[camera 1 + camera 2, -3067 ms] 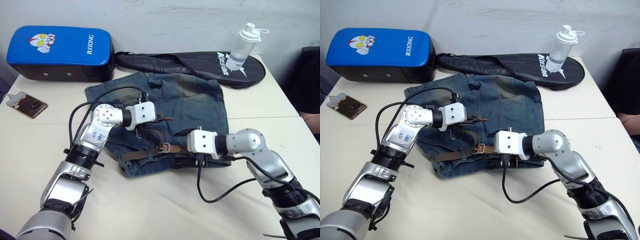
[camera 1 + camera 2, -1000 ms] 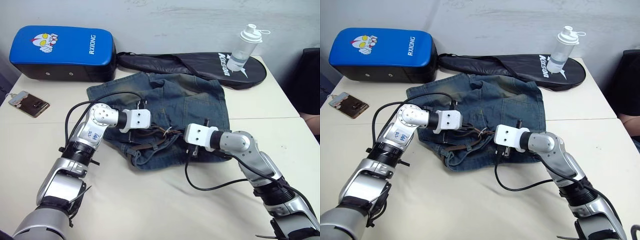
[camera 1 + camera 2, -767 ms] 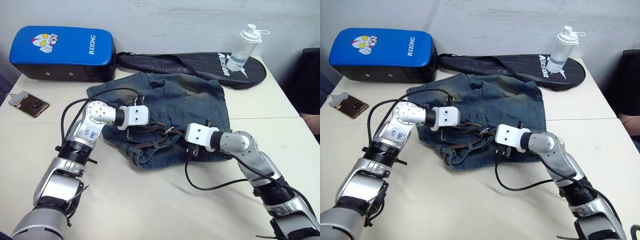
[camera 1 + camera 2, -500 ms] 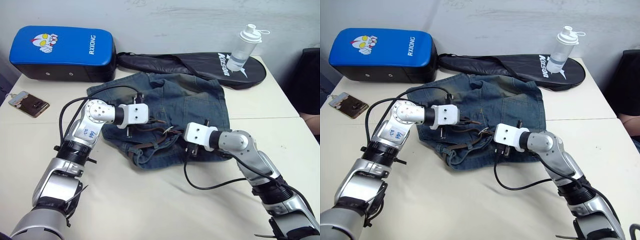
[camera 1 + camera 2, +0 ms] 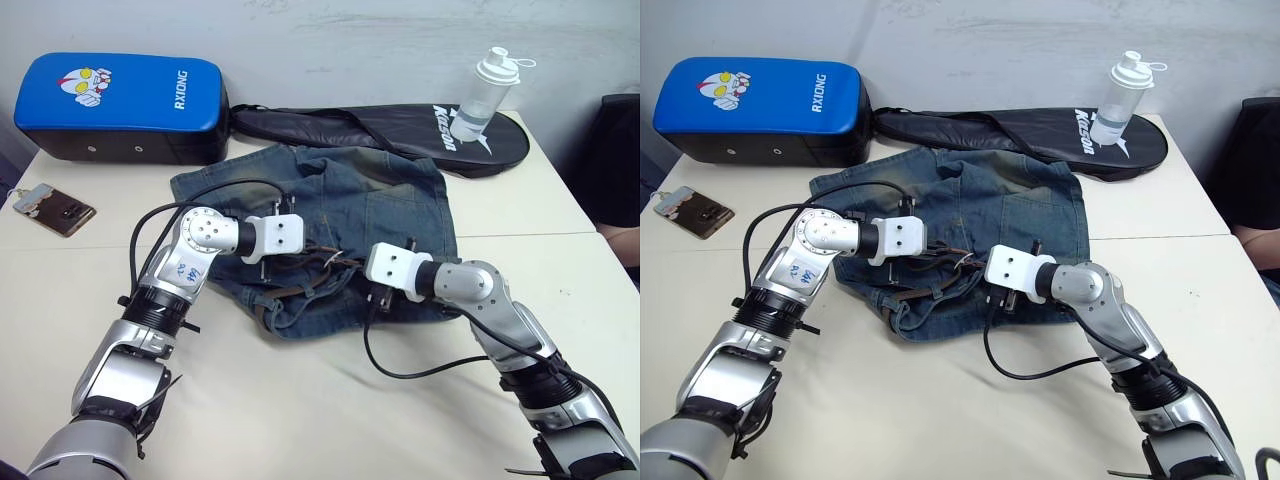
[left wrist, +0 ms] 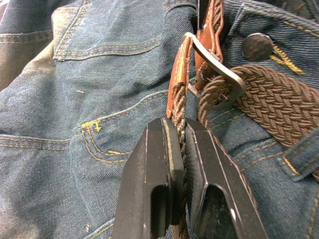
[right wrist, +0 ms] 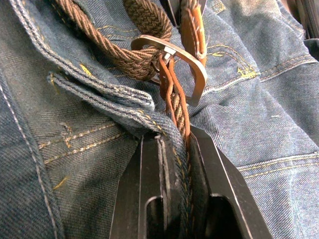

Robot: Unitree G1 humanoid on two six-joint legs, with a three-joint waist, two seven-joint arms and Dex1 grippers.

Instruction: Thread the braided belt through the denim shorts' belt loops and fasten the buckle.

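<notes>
L gripper clenched on the braided belt just short of the buckle. R gripper pinches belt plus a waistband fold of the denim shorts, bunched mid-table.

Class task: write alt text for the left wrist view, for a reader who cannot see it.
The left gripper pinches the braided belt edge-on between its two black fingers, just below the buckle. Behind lie the denim shorts, with a metal button beside the belt.
</notes>
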